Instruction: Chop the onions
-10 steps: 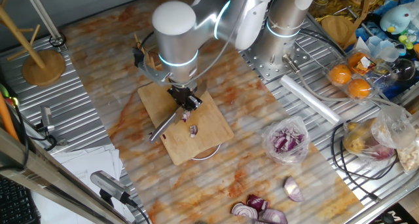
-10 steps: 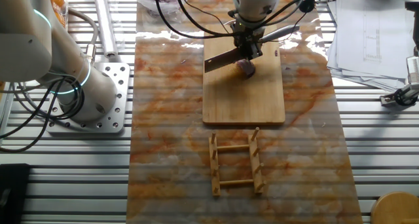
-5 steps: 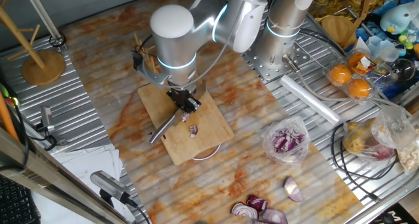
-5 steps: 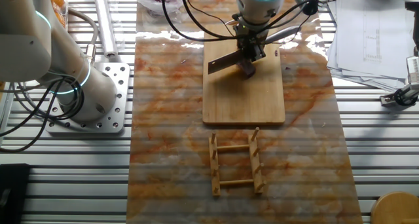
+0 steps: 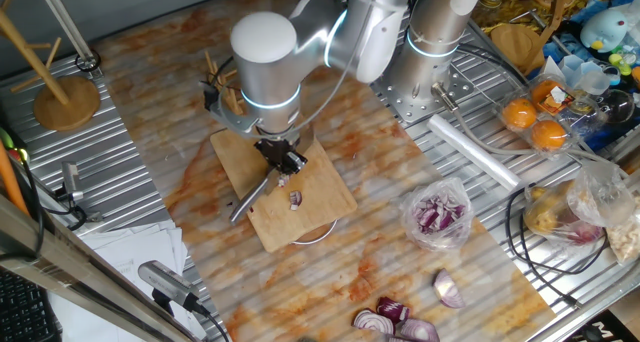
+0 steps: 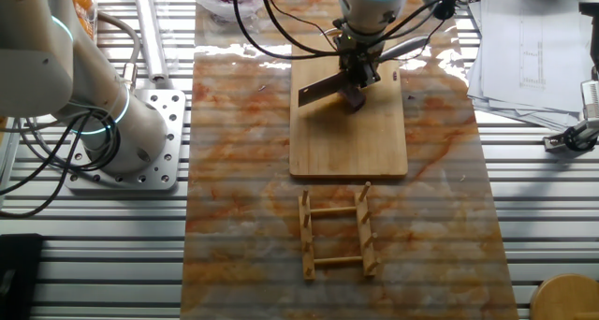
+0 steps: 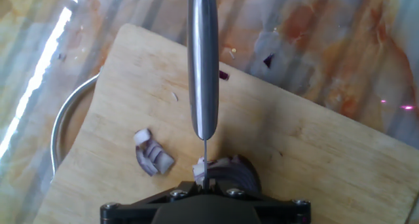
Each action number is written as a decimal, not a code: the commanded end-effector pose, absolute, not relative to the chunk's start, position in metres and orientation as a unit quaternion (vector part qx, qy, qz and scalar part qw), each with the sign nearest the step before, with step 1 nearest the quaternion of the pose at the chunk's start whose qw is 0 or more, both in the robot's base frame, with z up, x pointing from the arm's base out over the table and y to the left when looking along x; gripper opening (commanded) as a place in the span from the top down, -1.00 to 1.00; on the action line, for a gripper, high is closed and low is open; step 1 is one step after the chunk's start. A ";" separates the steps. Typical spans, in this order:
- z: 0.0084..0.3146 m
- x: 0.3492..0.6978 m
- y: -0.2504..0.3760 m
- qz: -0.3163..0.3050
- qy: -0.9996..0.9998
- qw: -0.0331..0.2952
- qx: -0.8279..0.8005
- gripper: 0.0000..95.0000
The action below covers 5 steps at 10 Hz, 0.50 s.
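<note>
In the hand view, a loose slice of the onions [image 7: 154, 157] lies on the cutting board [image 7: 308, 152] just left of the claw [image 7: 204, 196], cut face up and showing pale layers. A metal rim [image 7: 59, 126] shows from under the board's left edge, farther out on that side. The knife [image 7: 203, 60] runs straight ahead from the claw, seen edge-on (handle first, then a thin sliver of blade near the fingers). Directly below the claw, touching the blade, sits the larger purple onion piece [image 7: 230, 173]; the blade seems to be set into it, though the housing hides the contact. The claw is clamped on the knife. Small onion scraps [image 7: 224, 74] lie on the board beyond and just right of the handle.
</note>
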State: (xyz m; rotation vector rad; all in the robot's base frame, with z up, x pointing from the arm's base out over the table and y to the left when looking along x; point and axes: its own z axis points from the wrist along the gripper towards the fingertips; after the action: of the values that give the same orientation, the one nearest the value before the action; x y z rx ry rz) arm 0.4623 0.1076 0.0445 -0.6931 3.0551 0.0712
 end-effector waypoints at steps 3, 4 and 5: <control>0.035 0.467 0.112 0.021 0.976 -0.002 -0.219 1.00; 0.040 0.466 0.113 0.021 0.975 -0.002 -0.220 1.00; 0.051 0.465 0.115 0.020 0.975 -0.005 -0.220 1.00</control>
State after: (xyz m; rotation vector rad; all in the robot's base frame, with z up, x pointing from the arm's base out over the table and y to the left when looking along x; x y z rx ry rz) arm 0.4652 0.1159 0.0411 -0.6941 3.0673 0.0633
